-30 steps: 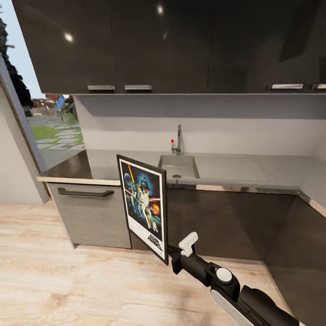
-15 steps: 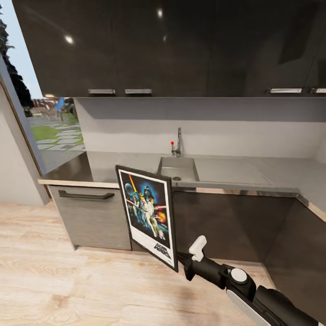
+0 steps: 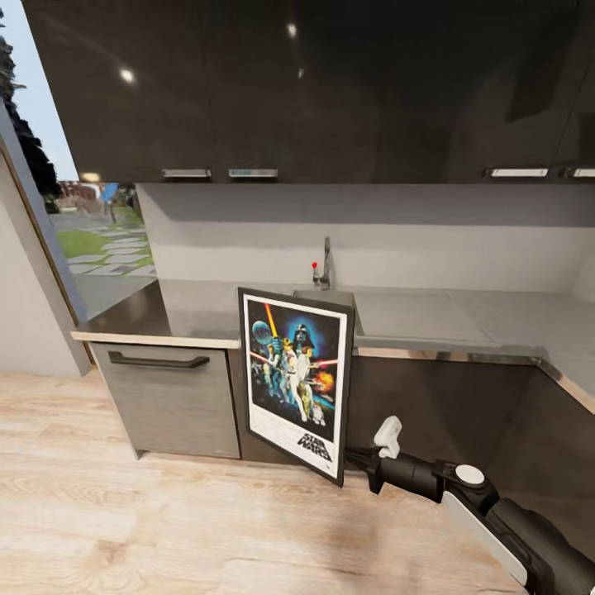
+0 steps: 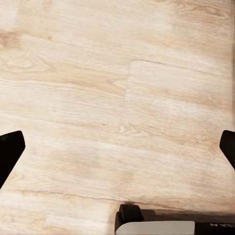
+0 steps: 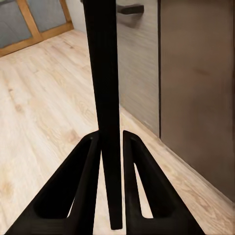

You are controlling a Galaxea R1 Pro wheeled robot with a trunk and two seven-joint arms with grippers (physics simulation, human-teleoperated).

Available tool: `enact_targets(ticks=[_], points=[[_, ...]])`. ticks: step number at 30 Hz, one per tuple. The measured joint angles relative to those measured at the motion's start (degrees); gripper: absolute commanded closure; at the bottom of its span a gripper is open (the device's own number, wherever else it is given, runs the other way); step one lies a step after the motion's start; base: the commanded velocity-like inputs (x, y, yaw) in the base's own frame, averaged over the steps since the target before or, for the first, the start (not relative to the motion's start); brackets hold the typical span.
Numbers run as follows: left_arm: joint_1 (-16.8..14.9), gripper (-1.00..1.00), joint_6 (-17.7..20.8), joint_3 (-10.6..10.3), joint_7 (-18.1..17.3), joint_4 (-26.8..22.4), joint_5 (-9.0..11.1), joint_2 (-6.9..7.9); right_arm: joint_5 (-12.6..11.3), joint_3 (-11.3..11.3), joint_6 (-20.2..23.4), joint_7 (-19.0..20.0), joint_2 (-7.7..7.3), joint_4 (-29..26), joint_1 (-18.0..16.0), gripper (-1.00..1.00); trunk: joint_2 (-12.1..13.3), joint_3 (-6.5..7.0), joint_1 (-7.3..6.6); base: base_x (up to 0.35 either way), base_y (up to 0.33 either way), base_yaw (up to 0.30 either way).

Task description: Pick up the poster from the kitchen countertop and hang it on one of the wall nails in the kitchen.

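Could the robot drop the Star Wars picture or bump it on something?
It might. The right gripper pinches the poster only at its bottom corner, on the thin frame edge, so the tall picture could tip or slip out. The poster also hangs close in front of the kitchen countertop and its cabinet fronts, so a swing could knock it against them.

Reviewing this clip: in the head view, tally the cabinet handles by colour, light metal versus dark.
Light metal handles on the upper cabinets: 4
Dark handle on the lower drawer front: 1
Total: 5
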Motion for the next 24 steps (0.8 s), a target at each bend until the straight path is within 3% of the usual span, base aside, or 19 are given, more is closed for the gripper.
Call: enact_targets(ticks=[6, 24], points=[[0.0, -1.0, 0.0, -2.6, 0.0, 0.1, -0.1, 0.0, 0.0, -2.1, -0.1, 5.5, -0.35, 1.8, 0.0, 1.0, 2.4, 1.08, -1.32, 0.0, 0.0, 0.0], [0.0, -1.0, 0.1, -3.3, 0.0, 0.2, -0.1, 0.09, 0.0, -2.4, -0.2, 6.9, -0.94, 2.0, 0.0, 1.0, 9.6, 4.31, -5.28, 0.0, 0.0, 0.0]])
